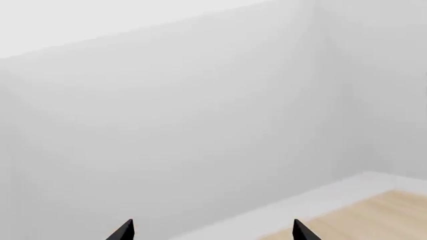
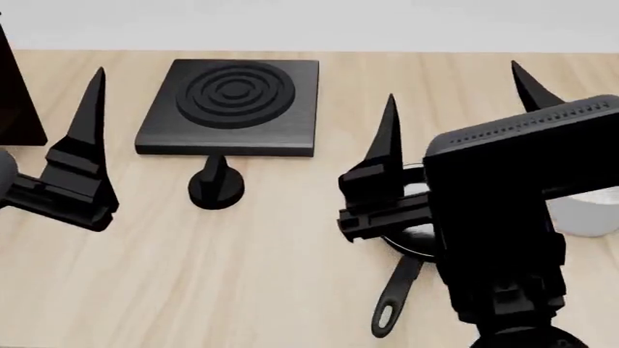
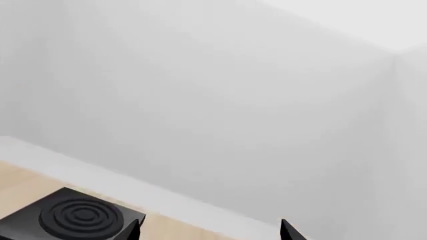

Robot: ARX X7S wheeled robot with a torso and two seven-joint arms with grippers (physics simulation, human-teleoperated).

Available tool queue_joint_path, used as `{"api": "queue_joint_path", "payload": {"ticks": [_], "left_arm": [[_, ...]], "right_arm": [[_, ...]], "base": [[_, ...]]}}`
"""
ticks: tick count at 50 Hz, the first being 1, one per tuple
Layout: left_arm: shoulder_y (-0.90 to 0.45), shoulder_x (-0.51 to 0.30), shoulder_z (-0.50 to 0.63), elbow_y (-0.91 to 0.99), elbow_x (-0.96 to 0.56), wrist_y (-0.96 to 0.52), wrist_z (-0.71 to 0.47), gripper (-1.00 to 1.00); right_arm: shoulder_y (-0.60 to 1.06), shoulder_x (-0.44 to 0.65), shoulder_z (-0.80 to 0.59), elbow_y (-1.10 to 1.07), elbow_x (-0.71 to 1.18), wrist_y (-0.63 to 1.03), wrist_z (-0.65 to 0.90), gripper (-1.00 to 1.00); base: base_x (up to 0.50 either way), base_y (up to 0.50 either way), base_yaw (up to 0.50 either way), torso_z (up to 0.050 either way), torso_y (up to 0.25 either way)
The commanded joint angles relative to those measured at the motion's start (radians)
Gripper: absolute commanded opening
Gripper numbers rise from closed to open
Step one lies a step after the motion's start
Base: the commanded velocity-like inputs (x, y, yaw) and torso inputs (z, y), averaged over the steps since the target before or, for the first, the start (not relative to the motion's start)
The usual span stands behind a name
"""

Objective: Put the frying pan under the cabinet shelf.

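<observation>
The frying pan [image 2: 414, 233] lies on the wooden table, mostly hidden under my right arm. Its long black handle [image 2: 399, 290] points toward me, with the hole at its near end. My right gripper [image 2: 454, 109] hangs above the pan, pointing away from me, open and empty; it also shows in the right wrist view [image 3: 210, 231]. The dark cabinet shelf [image 2: 14, 94] shows only as a corner at the far left. My left gripper [image 1: 213, 231] is open and empty, with one finger [image 2: 90, 116] showing in the head view just right of the shelf.
A square black plate with concentric rings [image 2: 232, 101] sits at the back middle and shows in the right wrist view [image 3: 73, 217]. A small black cone-shaped object [image 2: 214, 185] stands in front of it. A white bowl [image 2: 588, 212] is at the right edge. A pale wall lies behind the table [image 1: 377, 215].
</observation>
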Motion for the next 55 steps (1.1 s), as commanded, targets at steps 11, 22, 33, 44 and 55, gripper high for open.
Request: {"api": "queue_joint_path", "payload": {"ticks": [11,22,33,44,55], "left_arm": [[-0.236,-0.001,0.027,-0.016,-0.030,-0.157,0.007,1.00],[-0.363,-0.007,0.017,-0.057,-0.045,-0.204,0.025,1.00],[-0.461,-0.019,0.019,-0.086,-0.055,-0.245,0.034,1.00],[-0.561,-0.021,0.045,-0.120,-0.062,-0.277,0.035,1.00],[-0.635,-0.023,0.038,-0.130,-0.073,-0.319,0.038,1.00]], "right_arm": [[0.272,0.026,-0.084,-0.022,0.005,0.215,-0.024,1.00],[0.431,0.038,-0.109,0.019,0.018,0.284,-0.055,1.00],[0.539,0.053,-0.151,0.068,0.022,0.302,-0.069,1.00],[0.654,0.066,-0.200,0.115,0.026,0.330,-0.085,1.00],[0.711,0.066,-0.202,0.130,0.033,0.340,-0.097,1.00]], "base": [[0.00,0.00,0.00,0.000,0.000],[0.00,0.00,0.00,0.000,0.000],[0.00,0.00,0.00,0.000,0.000],[0.00,0.00,0.00,0.000,0.000],[0.00,0.00,0.00,0.000,0.000]]}}
